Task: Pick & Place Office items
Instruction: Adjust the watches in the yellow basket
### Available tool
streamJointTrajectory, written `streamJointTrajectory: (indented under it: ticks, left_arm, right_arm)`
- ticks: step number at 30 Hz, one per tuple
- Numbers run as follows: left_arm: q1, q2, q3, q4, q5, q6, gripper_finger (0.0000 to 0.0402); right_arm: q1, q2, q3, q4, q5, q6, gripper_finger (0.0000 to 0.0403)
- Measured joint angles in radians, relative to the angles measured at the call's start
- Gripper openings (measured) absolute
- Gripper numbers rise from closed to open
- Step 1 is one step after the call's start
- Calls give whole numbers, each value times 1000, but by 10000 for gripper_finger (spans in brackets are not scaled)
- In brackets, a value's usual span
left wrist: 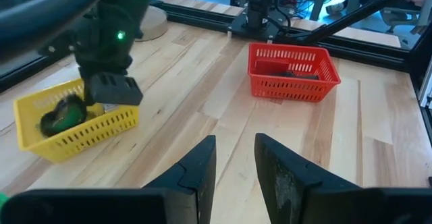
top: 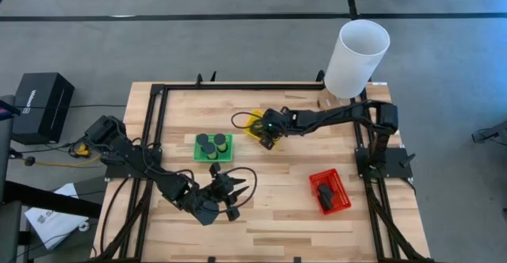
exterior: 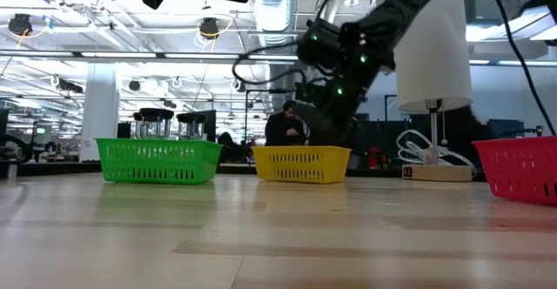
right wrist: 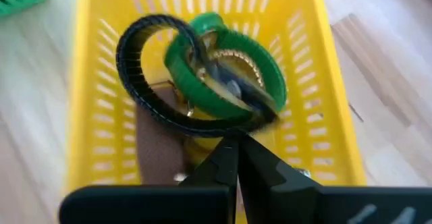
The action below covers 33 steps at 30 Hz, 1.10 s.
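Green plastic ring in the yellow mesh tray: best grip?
Probably pinch the rim of the green plastic ring from straight above, one finger inside the hoop. It lies roughly flat in the yellow mesh tray, tangled with a black toothed band, walls blocking sideways approach.

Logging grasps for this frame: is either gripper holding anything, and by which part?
Yes, the black toothed band. The right gripper is shut on it, above the rings in the yellow tray; the left gripper is open.

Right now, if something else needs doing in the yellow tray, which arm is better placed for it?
The right. Its gripper hangs directly over the yellow tray, fingers closed above the green ring. The left gripper sits near the table's front edge, open and empty, farther away.
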Motion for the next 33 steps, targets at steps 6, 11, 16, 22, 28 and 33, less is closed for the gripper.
streamJointTrajectory:
  ticks: [6,11,16,22,28,33]
  left_arm:
    - [0,0,0,8,0,44,97]
    - [0,0,0,7,0,44,97]
    - [0,0,0,7,0,44,97]
    - [0,0,0,8,0,42,97]
    - [0,0,0,8,0,42,97]
    - [0,0,0,8,0,43,97]
  right_arm:
    - [1,-3,140,-145,2,-23,0]
    - [6,1,233,-262,22,-36,0]
    - [13,2,241,-190,37,-45,0]
    - [12,97,240,-154,38,-29,0]
    - [26,156,239,-147,37,-19,0]
    - [24,131,241,-165,37,-19,0]
